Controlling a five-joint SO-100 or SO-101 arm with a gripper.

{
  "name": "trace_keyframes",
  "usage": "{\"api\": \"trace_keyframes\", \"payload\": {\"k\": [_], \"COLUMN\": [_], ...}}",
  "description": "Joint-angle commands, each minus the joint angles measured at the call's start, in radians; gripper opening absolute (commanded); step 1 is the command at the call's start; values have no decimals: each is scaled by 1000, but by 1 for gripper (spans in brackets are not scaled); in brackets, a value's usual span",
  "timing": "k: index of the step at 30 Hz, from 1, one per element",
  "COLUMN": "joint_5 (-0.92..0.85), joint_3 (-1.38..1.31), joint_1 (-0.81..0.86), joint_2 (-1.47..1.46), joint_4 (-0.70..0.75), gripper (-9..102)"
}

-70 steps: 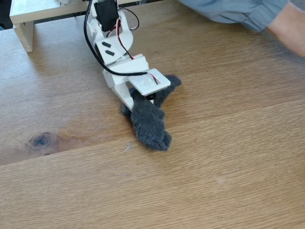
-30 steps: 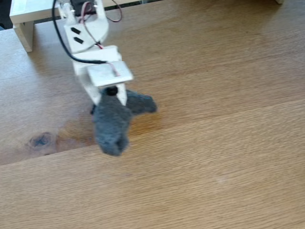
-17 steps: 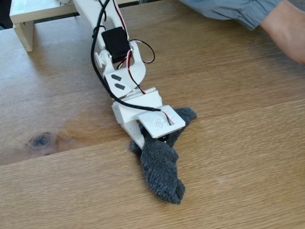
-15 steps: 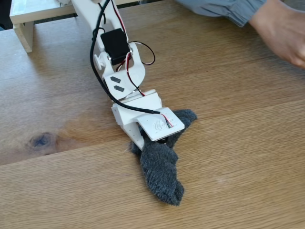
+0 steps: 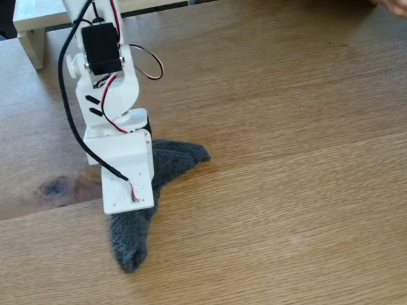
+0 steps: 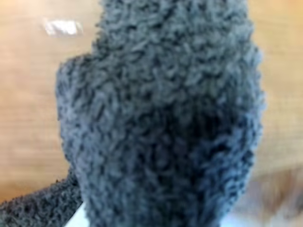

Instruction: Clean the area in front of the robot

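My pincer (image 5: 130, 219), hidden inside the grey fluffy cloth (image 5: 137, 235) so I cannot tell its opening, has swung from the middle toward the left of the desk (image 5: 286, 190), so I judge wiping continues.

The robot (image 5: 108, 108) in the fixed view is a slim arm made of white plastic parts. Near its top sits a black servo block (image 5: 102, 49), box-shaped, with a round white hub on its left side. Below the servo block, a rounded white bracket carries two short dark slots. From the servo block a thin red and black wire pair (image 5: 147, 60) loops out to the right and comes back. A thicker black cable (image 5: 68, 95) runs down the left side of the arm. Below the bracket is a flat white rectangular plate (image 5: 128, 175) where thin red and white wires enter a small hole.
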Motion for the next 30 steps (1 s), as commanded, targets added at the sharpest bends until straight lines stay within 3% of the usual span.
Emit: {"api": "trace_keyframes", "payload": {"k": [1,5,12,18,20,30], "joint_5": [57,101,63,-106,-195,-365], "joint_3": [101,249,463,503,503,503], "joint_1": [-77,-170,-233,-87,-64,-69], "joint_2": [236,419,540,509,434,98], "joint_4": [114,58,-288,-893,-1029,-1149], "gripper": [0,0,0,0,0,0]}}
